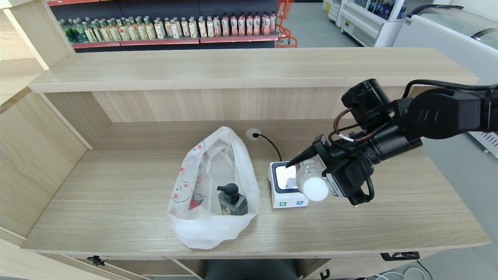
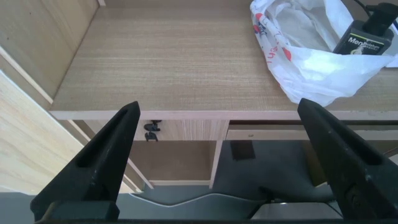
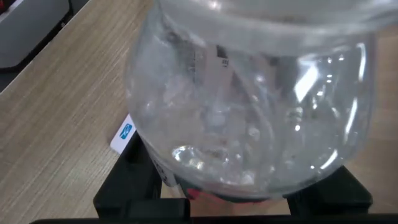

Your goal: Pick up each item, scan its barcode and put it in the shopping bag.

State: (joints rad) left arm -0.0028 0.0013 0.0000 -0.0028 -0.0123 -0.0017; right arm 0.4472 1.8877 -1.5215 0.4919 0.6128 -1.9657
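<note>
The room is a shop: beyond the right claw a long shelf carries rows of drink bottles, and white freezer chests stand past the arm on its outer side. A pale wood-grain counter spreads below both claws, with a raised ledge along its far edge.

The left claw hangs off the counter's near edge, its two dark fingers spread wide with nothing between them; ahead of it lies bare counter top.

The shopping bag, white with red cartoon print, sits on the counter just beside the right claw, on the side toward the left arm. Its mouth gapes upward, and a dark pump bottle stands inside.

A small white scanner rests directly under the right claw, its glass window facing up. A black cable runs from it to a round grommet farther back.

The right claw is clamped around a clear plastic bottle with a white cap, held on its side just above the scanner window, cap toward the counter's near edge.
</note>
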